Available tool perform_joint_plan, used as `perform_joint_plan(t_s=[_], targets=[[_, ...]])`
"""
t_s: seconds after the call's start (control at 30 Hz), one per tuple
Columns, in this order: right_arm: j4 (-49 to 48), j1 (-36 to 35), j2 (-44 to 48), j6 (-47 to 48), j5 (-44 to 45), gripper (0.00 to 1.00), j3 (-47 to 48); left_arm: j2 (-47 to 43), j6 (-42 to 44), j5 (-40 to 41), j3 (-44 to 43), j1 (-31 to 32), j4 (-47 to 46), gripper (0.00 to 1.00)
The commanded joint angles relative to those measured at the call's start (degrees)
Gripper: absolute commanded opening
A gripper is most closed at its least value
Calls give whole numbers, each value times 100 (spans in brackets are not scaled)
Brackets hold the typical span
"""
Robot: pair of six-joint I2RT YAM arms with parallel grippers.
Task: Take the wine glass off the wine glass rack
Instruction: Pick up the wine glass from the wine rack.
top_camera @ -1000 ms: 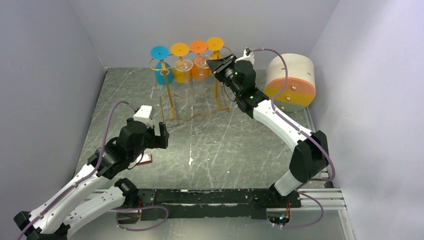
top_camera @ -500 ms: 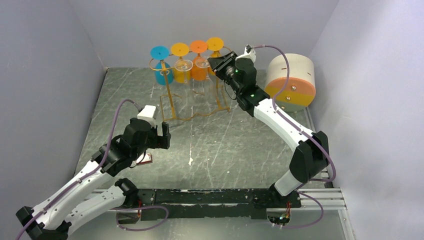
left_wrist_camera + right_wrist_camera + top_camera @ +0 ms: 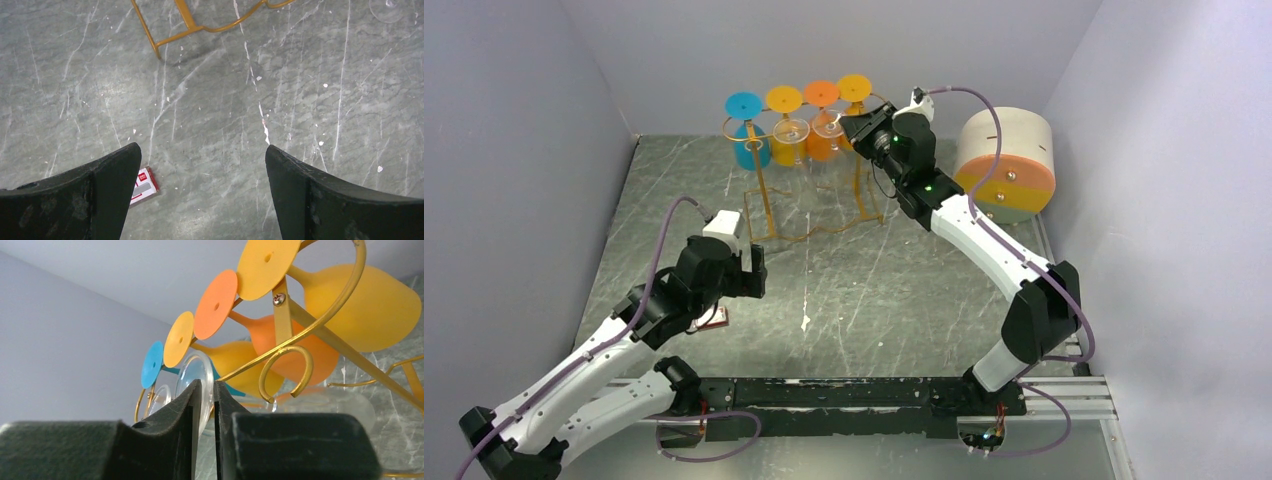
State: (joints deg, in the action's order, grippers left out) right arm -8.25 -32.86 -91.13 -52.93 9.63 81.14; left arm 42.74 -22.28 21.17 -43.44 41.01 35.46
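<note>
A tall gold wire rack [image 3: 764, 195] with curled hooks stands at the back of the table [image 3: 300, 100]. A clear wine glass [image 3: 192, 371] hangs upside down near the rack's right end, beside blue, yellow and orange glasses [image 3: 745, 105]. The right gripper [image 3: 206, 385] is almost pressed together, pinching the wine glass's clear round foot. The left gripper [image 3: 202, 165] hangs spread wide over the table.

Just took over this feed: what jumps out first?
A row of blue, yellow and orange wine glasses hanging upside down on the gold wine glass rack at the back. The right gripper is up at the rack's right end, fingers nearly together by a clear glass's foot; the left gripper hovers open over the table.
</note>
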Motion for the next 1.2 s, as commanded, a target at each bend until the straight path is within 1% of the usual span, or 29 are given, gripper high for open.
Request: perform_joint_plan(t_s=[0.0, 0.2, 0.33, 0.83, 1.07, 1.17], targets=[[-45, -27, -9, -2, 14, 17, 207, 27, 66, -69, -160, -34, 3, 98], [-30, -27, 134, -18, 66, 6, 204, 7, 66, -66, -154, -38, -13, 98], [-27, -23, 226, -78, 113, 0, 176, -20, 66, -69, -144, -37, -22, 98], [-295, 297, 427, -867, -426, 0, 11, -99, 66, -153, -117, -39, -66, 98], [-486, 426, 530, -1175, -846, 0, -244, -31, 66, -201, -127, -39, -60, 98], [-621, 431, 464, -1250, -1279, 0, -237, -12, 66, -167, -148, -41, -23, 98]])
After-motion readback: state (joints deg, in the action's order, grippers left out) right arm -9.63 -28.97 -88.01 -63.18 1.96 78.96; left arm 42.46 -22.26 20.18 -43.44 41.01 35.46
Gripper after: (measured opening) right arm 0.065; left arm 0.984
